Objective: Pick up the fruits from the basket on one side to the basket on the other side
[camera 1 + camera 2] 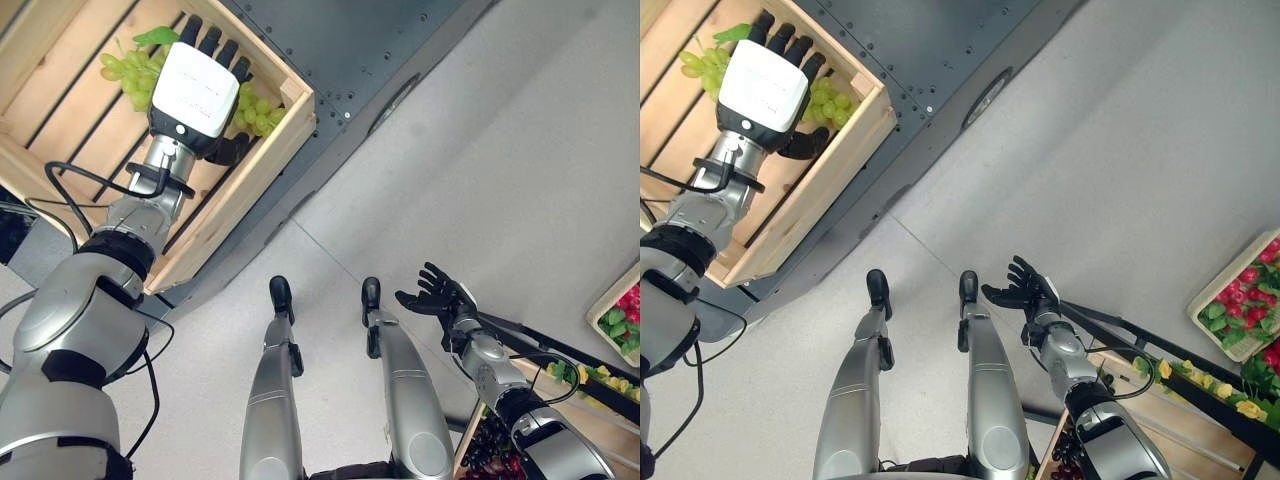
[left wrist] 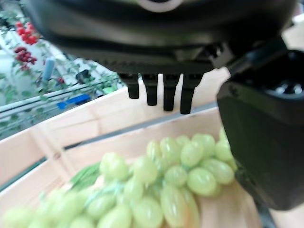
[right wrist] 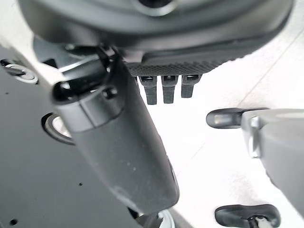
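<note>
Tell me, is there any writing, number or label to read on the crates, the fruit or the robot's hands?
None that can be read.
wooden crate: bare slats, no print.
green grapes: no sticker or tag.
left robot hand: plain white cover, no marking.
right robot hand: dark, no lettering.
dark metal plate: only rivets and holes.

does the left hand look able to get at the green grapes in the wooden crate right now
Probably yes. The left hand hangs directly over the green grapes inside the wooden crate, fingers straight and thumb apart, with nothing visible between hand and bunch. The right hand is open over the floor.
</note>
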`<state>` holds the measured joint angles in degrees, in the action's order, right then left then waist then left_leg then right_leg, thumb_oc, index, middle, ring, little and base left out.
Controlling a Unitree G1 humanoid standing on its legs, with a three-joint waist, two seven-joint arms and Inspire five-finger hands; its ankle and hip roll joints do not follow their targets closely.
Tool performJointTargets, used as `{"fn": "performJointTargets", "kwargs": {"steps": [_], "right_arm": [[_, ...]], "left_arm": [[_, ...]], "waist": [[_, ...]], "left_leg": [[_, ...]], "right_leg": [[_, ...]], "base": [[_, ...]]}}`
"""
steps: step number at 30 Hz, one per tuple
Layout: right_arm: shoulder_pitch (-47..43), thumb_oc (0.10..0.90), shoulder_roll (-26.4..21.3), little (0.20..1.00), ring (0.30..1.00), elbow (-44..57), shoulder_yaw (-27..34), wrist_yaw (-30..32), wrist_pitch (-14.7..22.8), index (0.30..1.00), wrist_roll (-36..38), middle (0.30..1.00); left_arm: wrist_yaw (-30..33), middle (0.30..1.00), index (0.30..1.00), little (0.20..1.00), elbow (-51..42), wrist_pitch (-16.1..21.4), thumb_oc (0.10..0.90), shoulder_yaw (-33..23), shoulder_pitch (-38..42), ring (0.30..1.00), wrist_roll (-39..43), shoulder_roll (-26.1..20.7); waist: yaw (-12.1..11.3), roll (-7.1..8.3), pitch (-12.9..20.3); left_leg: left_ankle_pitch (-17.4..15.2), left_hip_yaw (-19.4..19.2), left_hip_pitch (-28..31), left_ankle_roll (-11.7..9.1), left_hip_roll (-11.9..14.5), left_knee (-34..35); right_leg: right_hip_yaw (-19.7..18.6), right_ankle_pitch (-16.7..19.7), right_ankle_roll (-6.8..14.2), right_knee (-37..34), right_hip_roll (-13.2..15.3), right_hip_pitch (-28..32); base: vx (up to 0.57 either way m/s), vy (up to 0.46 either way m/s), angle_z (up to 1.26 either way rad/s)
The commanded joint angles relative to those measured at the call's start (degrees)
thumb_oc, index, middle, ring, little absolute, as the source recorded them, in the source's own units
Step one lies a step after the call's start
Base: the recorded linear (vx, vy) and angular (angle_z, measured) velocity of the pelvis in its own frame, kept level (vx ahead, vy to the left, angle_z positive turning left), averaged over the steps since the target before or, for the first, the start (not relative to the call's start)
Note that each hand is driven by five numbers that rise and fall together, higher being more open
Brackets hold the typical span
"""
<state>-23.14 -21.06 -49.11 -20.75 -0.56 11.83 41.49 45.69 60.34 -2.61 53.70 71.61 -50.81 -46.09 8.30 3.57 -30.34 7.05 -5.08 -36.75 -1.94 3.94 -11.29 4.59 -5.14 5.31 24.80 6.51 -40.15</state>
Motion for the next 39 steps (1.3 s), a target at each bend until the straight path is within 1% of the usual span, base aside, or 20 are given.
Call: {"fn": "performJointTargets", "kwargs": {"steps": [1,2,7,8,9,12,14,15,19,23,26,27,28,29,33,34,35,37,38,39], "right_arm": [[2.22,0.800,-3.19,0.900,0.900,4.19,1.69,1.75,3.42,0.900,3.46,0.900],[1.96,0.800,-3.34,0.900,0.900,4.49,1.60,1.67,3.30,0.900,3.59,0.900],[1.75,0.800,-2.93,0.900,0.900,5.42,1.18,2.00,3.41,0.900,3.27,0.900],[1.75,0.800,-2.93,0.900,0.900,5.42,1.18,2.00,3.41,0.900,3.27,0.900],[1.63,0.800,-2.86,0.900,0.900,5.64,1.15,2.23,3.62,0.900,3.24,0.900],[1.46,0.800,-2.91,0.900,0.900,5.71,1.30,2.37,3.85,0.900,3.41,0.900],[1.58,0.800,-3.17,0.900,0.900,6.70,1.15,2.74,3.77,0.900,3.64,0.900],[1.61,0.800,-3.19,0.900,0.900,6.69,1.16,2.71,3.82,0.900,3.66,0.900],[1.97,0.800,-3.33,0.900,0.900,7.19,1.51,2.84,3.84,0.900,3.71,0.900],[2.28,0.800,-3.43,0.900,0.900,7.27,1.82,2.63,3.79,0.900,3.82,0.900],[2.36,0.800,-3.38,0.900,0.900,7.57,1.96,2.87,4.04,0.900,4.00,0.900],[2.27,0.800,-3.42,0.900,0.900,7.54,1.95,2.95,4.28,0.900,4.23,0.900],[2.14,0.800,-3.39,0.900,0.900,7.31,2.11,2.89,4.46,0.900,4.26,0.900],[1.98,0.800,-3.26,0.900,0.900,7.00,2.29,2.82,4.75,0.900,4.36,0.900],[1.21,0.800,-3.41,0.900,0.900,6.60,2.99,2.98,5.38,0.900,4.90,0.900],[1.03,0.800,-3.44,0.900,0.900,6.59,3.10,3.05,5.49,0.900,5.05,0.900],[0.66,0.800,-3.58,0.900,0.900,6.38,3.32,2.98,5.74,0.900,5.25,0.900],[0.46,0.800,-3.82,0.900,0.900,6.46,3.49,3.02,5.85,0.900,5.34,0.900],[0.46,0.800,-4.03,0.900,0.900,6.79,3.69,3.17,5.96,0.900,5.40,0.900],[0.48,0.800,-4.05,0.900,0.900,6.85,3.84,3.17,6.06,0.900,5.35,0.900]], "left_arm": [[-1.82,0.900,0.900,0.900,1.34,-2.66,0.800,-2.06,9.56,0.900,3.24,-3.44],[-4.31,0.900,0.900,0.900,1.60,-3.08,0.800,-1.31,10.12,0.900,4.54,-3.26],[-9.82,0.900,0.900,0.900,2.18,-4.82,0.800,-0.37,9.87,0.900,5.19,-3.45],[-9.82,0.900,0.900,0.900,2.18,-4.82,0.800,-0.37,9.87,0.900,5.19,-3.45],[-13.78,0.900,0.900,0.900,2.65,-5.83,0.800,0.32,9.92,0.900,6.31,-3.67],[-17.14,0.900,0.900,0.900,3.08,-6.97,0.800,0.91,9.57,0.900,8.42,-3.67],[-20.85,0.900,0.900,0.900,3.34,-7.91,0.800,1.26,9.37,0.900,9.31,-4.13],[-21.21,0.900,0.900,0.900,3.37,-7.94,0.800,1.34,9.38,0.900,9.36,-4.15],[-27.11,0.900,0.900,0.900,2.76,-9.74,0.800,1.56,8.87,0.900,10.38,-4.58],[-28.83,0.900,0.900,0.900,2.61,-9.58,0.800,1.20,8.19,0.900,10.01,-4.85],[-28.89,0.900,0.900,0.900,2.47,-7.18,0.800,1.19,8.05,0.900,10.20,-4.96],[-28.99,0.900,0.900,0.900,2.28,-5.65,0.800,1.15,8.06,0.900,9.95,-4.91],[-28.88,0.655,0.655,0.655,2.44,-4.42,0.637,1.26,8.09,0.655,9.92,-4.82],[-29.16,0.300,0.300,0.300,2.20,-3.01,0.400,1.42,8.02,0.300,10.15,-4.64],[-28.93,0.300,0.300,0.300,1.71,0.44,0.400,2.09,8.23,0.300,10.17,-4.23],[-28.70,0.300,0.300,0.300,1.66,1.72,0.400,2.29,8.41,0.300,9.76,-4.26],[-27.97,0.300,0.300,0.300,1.59,4.49,0.400,2.92,8.80,0.300,9.77,-4.40],[-27.13,0.300,0.300,0.300,0.96,6.20,0.400,3.23,8.91,0.300,9.90,-4.57],[-26.44,0.300,0.300,0.300,0.21,8.19,0.400,3.66,9.13,0.300,9.74,-4.78],[-26.28,0.300,0.300,0.300,-0.24,8.99,0.400,3.92,9.29,0.300,9.85,-4.93]], "waist": [[0.36,0.39,0.55],[0.58,0.28,0.55],[0.73,0.12,0.55],[0.73,0.12,0.55],[0.69,-0.01,0.55],[0.70,-0.15,0.55],[0.64,-0.15,0.55],[0.62,-0.18,0.55],[0.34,-0.70,0.55],[0.13,-0.91,0.55],[0.03,-0.91,0.55],[-0.01,-0.88,0.55],[-0.02,-0.87,0.55],[-0.08,-0.80,0.55],[-0.13,-0.63,0.55],[-0.13,-0.59,0.55],[-0.11,-0.50,0.55],[-0.17,-0.49,0.55],[-0.19,-0.56,0.55],[-0.21,-0.64,0.55]], "left_leg": [[-6.89,-2.88,0.65,1.08,-2.57,-5.58],[-7.06,-3.04,0.18,1.16,-2.68,-5.74],[-7.29,-3.36,-0.85,1.28,-2.93,-5.95],[-7.29,-3.36,-0.85,1.28,-2.93,-5.95],[-7.36,-3.38,-1.27,1.28,-3.06,-6.13],[-7.55,-3.33,-1.66,1.37,-3.14,-6.41],[-7.58,-3.31,-2.10,1.36,-3.14,-6.62],[-7.59,-3.30,-2.15,1.35,-3.13,-6.66],[-7.79,-3.29,-2.21,1.61,-3.30,-6.67],[-7.78,-3.21,-2.04,1.64,-3.40,-6.52],[-7.73,-3.26,-1.87,1.67,-3.32,-6.32],[-7.68,-3.25,-1.77,1.68,-3.30,-6.25],[-7.68,-3.27,-1.69,1.70,-3.29,-6.21],[-7.66,-3.30,-1.45,1.77,-3.24,-6.02],[-7.57,-3.26,-1.05,1.83,-3.13,-5.63],[-7.54,-3.29,-1.01,1.82,-3.10,-5.61],[-7.48,-3.36,-0.78,1.79,-3.01,-5.42],[-7.45,-3.34,-0.73,1.77,-2.97,-5.34],[-7.44,-3.43,-0.54,1.74,-2.95,-5.10],[-7.43,-3.48,-0.43,1.75,-2.93,-4.97]], "right_leg": [[-0.63,7.67,-0.43,-5.70,-2.35,1.36],[-0.81,7.90,-0.28,-5.72,-2.26,0.72],[-1.03,8.48,0.08,-6.40,-1.97,-0.19],[-1.03,8.48,0.08,-6.40,-1.97,-0.19],[-0.89,8.67,0.22,-6.64,-1.76,-0.47],[-0.93,8.77,0.38,-6.58,-1.63,-0.88],[-0.75,8.94,0.50,-6.82,-1.36,-1.08],[-0.71,8.94,0.52,-6.78,-1.32,-1.13],[-0.40,8.94,0.76,-6.53,-1.06,-1.42],[-0.12,8.96,0.81,-6.67,-0.86,-1.21],[0.03,9.02,0.91,-6.75,-0.81,-1.05],[0.06,9.06,0.92,-6.65,-0.89,-1.04],[0.11,9.05,0.92,-6.65,-0.93,-0.97],[0.19,9.09,0.95,-6.62,-1.03,-0.83],[0.23,9.13,0.96,-6.67,-1.30,-0.53],[0.25,9.16,0.97,-6.70,-1.34,-0.47],[0.31,9.28,0.98,-6.88,-1.40,-0.28],[0.34,9.32,0.98,-6.91,-1.46,-0.25],[0.39,9.32,1.01,-6.99,-1.51,-0.20],[0.44,9.33,1.03,-7.04,-1.49,-0.14]], "base": [[0.01,0.045,-0.04],[0.01,0.038,-0.03],[0.00,0.022,-0.04],[0.00,0.000,0.00],[0.00,0.000,0.00],[0.00,0.000,0.00],[0.00,0.000,0.00],[0.00,0.000,0.00],[-0.02,-0.004,0.00],[-0.02,-0.002,0.00],[-0.05,-0.012,0.01],[-0.04,-0.009,0.01],[-0.04,-0.015,0.02],[0.00,0.000,0.00],[0.00,0.000,0.00],[0.00,0.000,0.00],[0.00,0.000,0.00],[0.00,0.000,0.00],[0.00,0.000,0.00],[0.00,0.000,0.00]]}}
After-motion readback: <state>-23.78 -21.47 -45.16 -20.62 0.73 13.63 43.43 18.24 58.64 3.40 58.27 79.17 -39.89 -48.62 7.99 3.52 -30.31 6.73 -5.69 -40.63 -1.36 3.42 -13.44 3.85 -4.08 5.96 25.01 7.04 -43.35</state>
